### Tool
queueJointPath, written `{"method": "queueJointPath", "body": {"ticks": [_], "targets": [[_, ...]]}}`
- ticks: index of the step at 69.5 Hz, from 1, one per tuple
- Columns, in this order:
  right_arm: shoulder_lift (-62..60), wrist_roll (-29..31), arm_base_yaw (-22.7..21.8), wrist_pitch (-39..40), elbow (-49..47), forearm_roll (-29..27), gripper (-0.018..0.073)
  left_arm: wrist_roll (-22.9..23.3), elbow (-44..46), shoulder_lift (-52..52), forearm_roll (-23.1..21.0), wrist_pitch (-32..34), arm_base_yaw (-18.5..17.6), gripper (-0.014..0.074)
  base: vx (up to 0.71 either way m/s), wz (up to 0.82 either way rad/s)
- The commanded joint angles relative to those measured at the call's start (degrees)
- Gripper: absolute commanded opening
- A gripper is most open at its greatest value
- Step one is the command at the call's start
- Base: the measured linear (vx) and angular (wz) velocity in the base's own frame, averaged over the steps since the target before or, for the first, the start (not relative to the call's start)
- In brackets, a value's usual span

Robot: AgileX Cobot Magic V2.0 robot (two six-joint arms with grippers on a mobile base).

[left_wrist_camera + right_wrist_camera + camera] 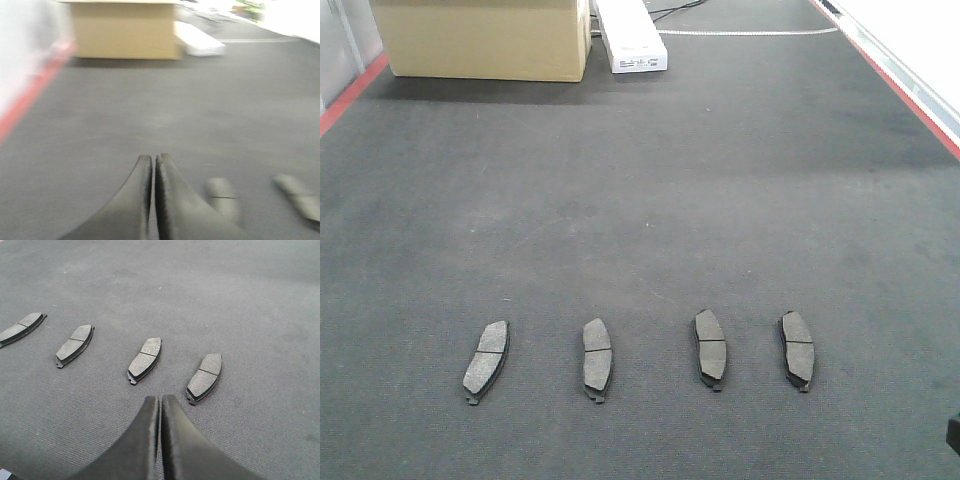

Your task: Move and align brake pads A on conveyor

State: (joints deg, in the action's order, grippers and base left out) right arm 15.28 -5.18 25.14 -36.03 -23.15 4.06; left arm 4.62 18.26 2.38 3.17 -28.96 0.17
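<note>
From the front view, four brake pads A [487, 361] [597, 356] [711, 346] [798, 348] lie in a row across the conveyor [650, 190], unevenly spaced, the leftmost tilted the other way from the rest; a cardboard box [480, 38] stands far behind. The left wrist view is blurred: the left claw [153, 161] has its fingers pressed together, holding nothing, above bare belt beside two pads. In the right wrist view the right claw [160, 400] is likewise closed and empty, hovering just short of the row.

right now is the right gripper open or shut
Shut. In the right wrist view the right gripper has its fingers pressed together with nothing between them, above the conveyor.
</note>
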Motion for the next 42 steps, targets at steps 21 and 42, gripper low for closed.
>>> {"method": "queueJointPath", "body": {"ticks": [21, 42], "targets": [[0.6, 0.6, -0.1, 3.7, -1.5, 0.4, -0.0006, 0.0, -14.2, -3.8, 0.9, 15.3, 2.4, -0.0006, 0.0, 0.0], [0.6, 0.6, -0.1, 3.7, -1.5, 0.4, -0.0006, 0.1, -21.4, -3.8, 0.9, 23.1, 2.4, -0.0006, 0.0, 0.0]]}}
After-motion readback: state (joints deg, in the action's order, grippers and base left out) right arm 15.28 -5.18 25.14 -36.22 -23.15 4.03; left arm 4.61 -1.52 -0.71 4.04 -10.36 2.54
